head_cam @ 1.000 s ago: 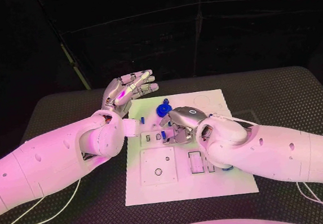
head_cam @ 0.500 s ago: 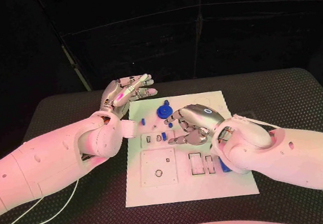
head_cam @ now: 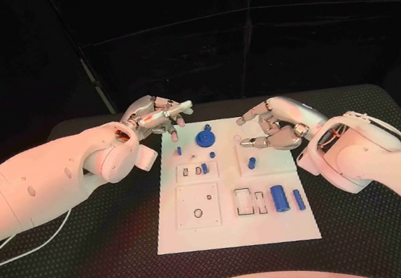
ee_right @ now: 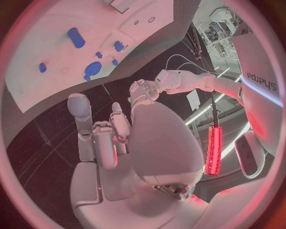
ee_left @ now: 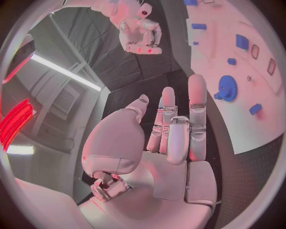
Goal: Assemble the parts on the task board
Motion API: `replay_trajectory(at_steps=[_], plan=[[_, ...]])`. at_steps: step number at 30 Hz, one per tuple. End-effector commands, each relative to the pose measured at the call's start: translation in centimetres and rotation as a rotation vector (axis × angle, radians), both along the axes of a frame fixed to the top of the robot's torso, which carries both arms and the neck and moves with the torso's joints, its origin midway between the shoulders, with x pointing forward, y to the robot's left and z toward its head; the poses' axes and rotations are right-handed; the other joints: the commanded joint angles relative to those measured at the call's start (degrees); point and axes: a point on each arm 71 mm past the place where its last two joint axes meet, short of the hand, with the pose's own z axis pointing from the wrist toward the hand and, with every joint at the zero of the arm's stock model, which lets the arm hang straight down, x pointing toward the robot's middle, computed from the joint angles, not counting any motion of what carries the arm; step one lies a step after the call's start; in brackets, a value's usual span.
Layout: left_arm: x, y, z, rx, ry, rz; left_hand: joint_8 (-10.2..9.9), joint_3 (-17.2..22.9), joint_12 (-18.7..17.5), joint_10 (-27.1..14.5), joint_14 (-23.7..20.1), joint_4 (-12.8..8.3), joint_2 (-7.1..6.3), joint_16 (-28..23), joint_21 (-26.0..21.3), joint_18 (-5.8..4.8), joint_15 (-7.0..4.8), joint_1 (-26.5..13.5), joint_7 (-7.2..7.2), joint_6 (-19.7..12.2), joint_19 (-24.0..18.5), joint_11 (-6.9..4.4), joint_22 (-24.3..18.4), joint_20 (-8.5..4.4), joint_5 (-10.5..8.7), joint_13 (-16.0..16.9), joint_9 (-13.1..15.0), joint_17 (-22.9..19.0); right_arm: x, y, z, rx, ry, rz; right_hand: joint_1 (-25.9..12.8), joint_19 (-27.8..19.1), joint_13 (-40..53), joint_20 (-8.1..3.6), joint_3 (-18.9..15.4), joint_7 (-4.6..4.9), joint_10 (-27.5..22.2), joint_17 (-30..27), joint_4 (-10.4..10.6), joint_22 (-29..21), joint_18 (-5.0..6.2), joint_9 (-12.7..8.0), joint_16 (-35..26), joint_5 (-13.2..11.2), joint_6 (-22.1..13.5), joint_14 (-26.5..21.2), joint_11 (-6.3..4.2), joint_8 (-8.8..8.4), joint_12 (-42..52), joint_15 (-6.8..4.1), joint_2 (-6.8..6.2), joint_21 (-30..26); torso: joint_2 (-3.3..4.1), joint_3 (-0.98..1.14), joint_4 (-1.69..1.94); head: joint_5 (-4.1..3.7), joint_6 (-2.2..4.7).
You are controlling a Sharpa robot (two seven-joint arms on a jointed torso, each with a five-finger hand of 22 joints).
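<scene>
Both hands hover empty above the table, the left hand with fingers loosely spread and the right hand with fingers half-curled, the task board and its blue parts lying between and below them.

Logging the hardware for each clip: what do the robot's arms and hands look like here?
Both arms are smooth, rounded white shells with small dark dots along them. Each ends in a silver metal hand, the left hand and the right hand, with jointed segmented fingers. Thin pale cables loop at the right wrist and trail beneath both arms. The right wrist view shows "sharpa" lettering on a white shell.
</scene>
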Motion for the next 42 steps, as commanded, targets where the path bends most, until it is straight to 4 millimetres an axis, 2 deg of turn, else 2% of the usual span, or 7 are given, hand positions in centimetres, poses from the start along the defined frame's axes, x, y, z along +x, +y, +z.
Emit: replay_trajectory(at_steps=[1, 2, 6, 10, 15, 21, 42], plan=[[-0.6, -0.3, -1.5, 0.429, 0.179, -0.159, 3.94, -2.89, 9.51, -2.69, 5.05, 2.14, 0.49, 5.83, 10.77, -1.86, -0.62, -0.31, -0.62, -0.49, 3.13, -0.1, 13.65, -0.54, -0.64, 7.21, 1.89, 12.56, 0.4, -0.9, 0.2, 0.077, 0.087, -0.022, 0.1, -0.48, 0.01, -0.09, -0.09, 0.01, -0.06, 8.46, -0.37, -0.25, 0.51, 0.01, -0.37, 0.27, 0.42, 4.36, -0.32, 0.34, 0.02, -0.04, 0.7, -0.43, -0.85, 0.69, 0.05, 0.36, -0.38], [-0.5, -0.3, -1.5, 0.475, 0.198, -0.17, 5.4, -3.92, 13.5, -2.89, 5.23, 2.96, 0.9, 6.4, 14.13, -2.58, -0.93, -0.21, -0.57, -1.08, 4.26, -0.37, 18.31, -0.45, -0.58, 11.24, 2.66, 13.59, 0.6, -1.1, 0.3, 0.078, 0.089, -0.03, 0.1, -0.5, 0.01, -0.1, -0.09, 0.0, -0.06, 8.44, -0.37, -0.29, 0.51, 0.01, -0.39, 0.28, 0.44, 4.36, -0.32, 0.35, 0.02, -0.04, 0.71, -0.45, -1.01, 0.78, 0.09, 0.39, -0.46], [-0.3, -0.8, -1.8, 0.655, 0.26, -0.216, 9.15, -6.9, 18.67, -4.91, 5.12, 5.66, 2.24, 6.36, 19.42, -3.34, -0.9, -0.27, -0.84, -3.2, 6.42, -0.45, 25.63, -0.84, -0.62, 16.03, 4.72, 13.53, 1.2, -1.9, 0.4, 0.078, 0.098, -0.058, 0.07, -0.61, -0.04, -0.11, -0.12, -0.02, -0.09, 8.23, -0.37, -0.52, 0.55, 0.02, -0.47, 0.31, 0.5, 4.31, -0.34, 0.4, -0.01, -0.05, 0.74, -0.58, -1.33, 0.93, 0.26, 0.4, -0.66], [0.2, -1.6, -2.1, 0.776, 0.276, -0.243, 12.31, -9.63, 19.12, -7.85, 4.64, 7.54, 3.1, 5.42, 19.52, -3.26, -0.9, 0.5, -0.66, -5.68, 6.94, -0.51, 25.66, -0.91, -0.72, 15.7, 6.49, 12.0, 1.6, -2.4, 0.4, 0.075, 0.106, -0.074, 0.01, -0.85, -0.15, -0.13, -0.21, -0.05, -0.16, 7.79, -0.36, -1.02, 0.64, 0.02, -0.64, 0.33, 0.6, 4.2, -0.36, 0.47, -0.09, -0.08, 0.74, -0.84, -1.57, 1.1, 0.31, 0.43, -0.96], [0.9, -3.1, -2.5, 0.88, 0.265, -0.265, 15.68, -12.41, 22.11, -6.3, 4.9, 9.09, 3.5, 5.8, 20.61, -3.55, -1.2, 0.22, -1.22, -6.3, 8.08, -0.87, 27.75, -1.25, -0.97, 19.15, 8.43, 12.8, 1.9, -2.7, 0.4, 0.068, 0.115, -0.086, -0.06, -0.96, -0.17, -0.15, -0.29, -0.08, -0.17, 7.53, -0.34, -1.25, 0.68, 0.03, -0.75, 0.33, 0.68, 4.13, -0.39, 0.54, -0.09, -0.1, 0.76, -0.98, -1.77, 1.24, 0.35, 0.48, -1.32], [1.3, -4.8, -2.9, 0.955, 0.243, -0.287, 19.0, -15.52, 26.66, -3.01, 5.76, 9.38, 4.16, 7.6, 24.39, -4.58, -1.66, -1.0, -1.85, -6.92, 9.97, -1.46, 34.08, -1.74, -1.11, 24.82, 10.68, 16.0, 2.2, -2.8, 0.2, 0.062, 0.123, -0.093, -0.13, -1.03, -0.19, -0.16, -0.36, -0.1, -0.17, 7.39, -0.32, -1.39, 0.7, 0.03, -0.82, 0.33, 0.73, 4.09, -0.41, 0.58, -0.1, -0.12, 0.78, -1.07, -1.65, 1.1, 0.44, 0.39, -1.21], [2.0, -8.0, -3.8, 1.04, 0.255, -0.372, 21.5, -17.42, 28.49, -2.3, 5.98, 9.06, 5.31, 8.09, 25.83, -4.93, -1.82, -0.17, -2.11, -8.1, 10.3, -1.67, 36.44, -1.92, -1.09, 27.07, 12.78, 16.89, 2.6, -2.5, -0.1, 0.053, 0.141, -0.099, -0.4, -1.36, -0.34, -0.27, -0.68, -0.2, -0.22, 6.73, -0.25, -2.16, 0.81, 0.0, -1.13, 0.83, 0.87, 3.93, -0.52, 0.76, -0.17, -0.24, 0.87, -1.56, -1.56, 0.96, 0.33, 0.72, -1.51]])
